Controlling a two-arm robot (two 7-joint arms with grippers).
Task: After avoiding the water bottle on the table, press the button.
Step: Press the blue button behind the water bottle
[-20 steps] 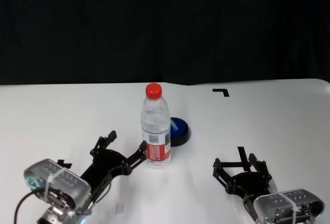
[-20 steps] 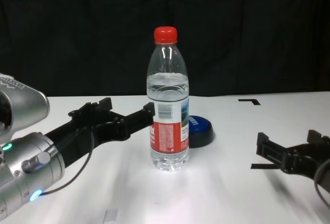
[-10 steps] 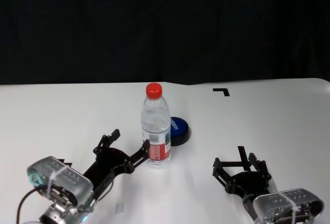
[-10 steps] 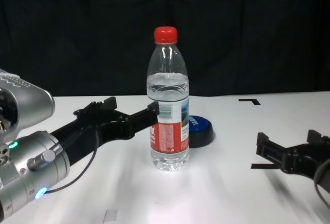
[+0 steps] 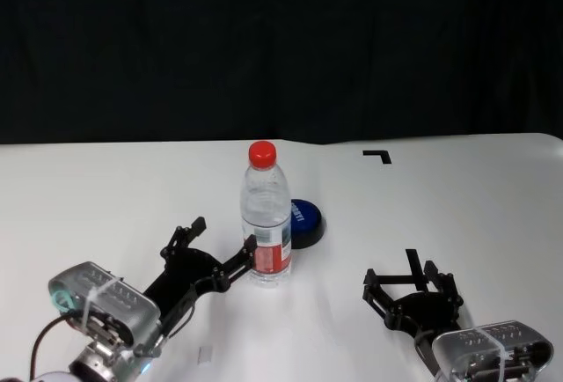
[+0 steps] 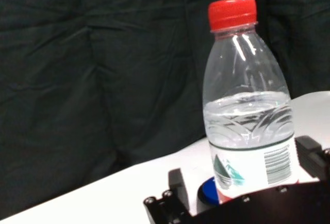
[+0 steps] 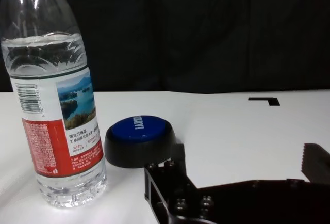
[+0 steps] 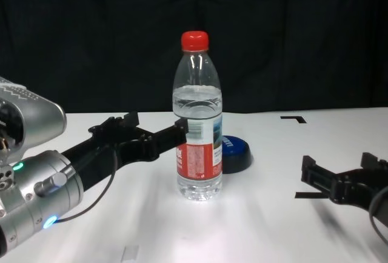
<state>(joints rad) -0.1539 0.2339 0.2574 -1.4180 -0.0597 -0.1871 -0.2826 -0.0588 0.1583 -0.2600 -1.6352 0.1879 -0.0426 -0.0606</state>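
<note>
The water bottle point(image 5: 266, 224) stands upright mid-table, with a red cap and a red label; it also shows in the chest view point(image 8: 198, 123), the left wrist view point(image 6: 247, 126) and the right wrist view point(image 7: 51, 100). The dark blue button point(image 5: 305, 216) lies just behind it to the right, also in the chest view point(image 8: 235, 148) and the right wrist view point(image 7: 140, 131). My left gripper point(image 5: 223, 234) is open, low over the table point(image 5: 106, 188), with one fingertip right by the bottle's label on its left side. My right gripper point(image 5: 400, 278) is open and empty at the near right, apart from both.
A black corner mark point(image 5: 378, 157) lies at the far right of the table. Another black mark point(image 5: 412, 263) lies by the right gripper. A dark curtain backs the table. Bare tabletop lies left of the bottle and right of the button.
My left gripper has moved forward towards the bottle, its inner fingertip now at the label. The bottle, the button and the right arm have not moved.
</note>
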